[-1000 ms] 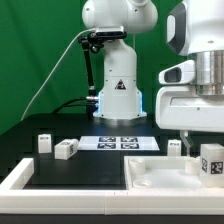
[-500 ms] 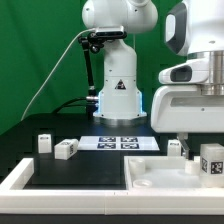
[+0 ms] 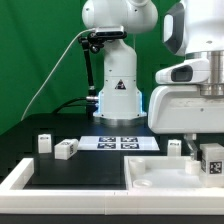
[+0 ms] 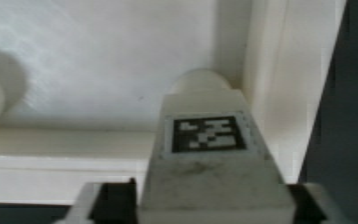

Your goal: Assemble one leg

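Observation:
My gripper (image 3: 209, 150) is closing on a leg (image 3: 212, 159), a small white block with a black-and-white tag, upright over the right part of the large white panel (image 3: 160, 176). In the wrist view the leg (image 4: 206, 140) sits between the two fingers (image 4: 108, 205), its tip pointing at the panel (image 4: 87, 60) close to the panel's raised edge. Whether the tip touches the panel is not visible. Three more legs lie on the black table: two at the exterior view's left (image 3: 43, 143) (image 3: 66, 149) and one by the panel (image 3: 175, 147).
The marker board (image 3: 120, 142) lies flat in front of the arm's white base (image 3: 118, 95). A white frame edge (image 3: 20, 178) runs along the near left of the table. A green backdrop stands behind.
The arm has shifted slightly toward the exterior view's left with the gripper closing on the leg. The loose legs have not moved.

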`<act>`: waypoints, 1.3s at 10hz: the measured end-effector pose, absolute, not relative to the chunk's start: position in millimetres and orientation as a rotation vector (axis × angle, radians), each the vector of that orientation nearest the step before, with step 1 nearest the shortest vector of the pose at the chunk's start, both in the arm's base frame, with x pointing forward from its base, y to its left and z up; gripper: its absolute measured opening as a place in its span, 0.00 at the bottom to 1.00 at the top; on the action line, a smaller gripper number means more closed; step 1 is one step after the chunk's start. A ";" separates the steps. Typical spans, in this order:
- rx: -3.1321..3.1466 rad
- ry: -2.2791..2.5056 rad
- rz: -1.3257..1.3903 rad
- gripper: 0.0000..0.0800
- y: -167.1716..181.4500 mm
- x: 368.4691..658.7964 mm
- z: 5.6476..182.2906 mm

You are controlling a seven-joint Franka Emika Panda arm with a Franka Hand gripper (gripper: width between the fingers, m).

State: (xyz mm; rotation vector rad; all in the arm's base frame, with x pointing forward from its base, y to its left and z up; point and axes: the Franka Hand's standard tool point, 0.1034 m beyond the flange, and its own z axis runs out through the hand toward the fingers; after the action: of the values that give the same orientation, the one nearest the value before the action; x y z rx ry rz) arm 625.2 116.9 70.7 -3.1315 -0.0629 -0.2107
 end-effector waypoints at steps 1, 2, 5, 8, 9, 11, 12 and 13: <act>-3.130 -0.017 -0.209 0.36 116.7 625.1 70.5; -3.126 0.049 -0.207 0.36 116.5 624.7 70.1; -3.028 0.655 -0.200 0.36 119.2 622.8 68.8; -2.797 1.274 -0.186 0.36 117.2 623.2 69.1; -2.718 1.416 -0.177 0.36 117.4 622.9 68.9; -2.571 1.650 -0.166 0.36 117.8 622.5 68.6; -2.468 1.781 -0.143 0.36 117.9 622.0 68.5; -2.373 1.889 -0.119 0.36 117.5 621.5 68.6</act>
State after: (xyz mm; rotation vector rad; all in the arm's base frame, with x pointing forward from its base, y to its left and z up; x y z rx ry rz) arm 621.5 117.5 68.6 -2.3735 1.8887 -0.1187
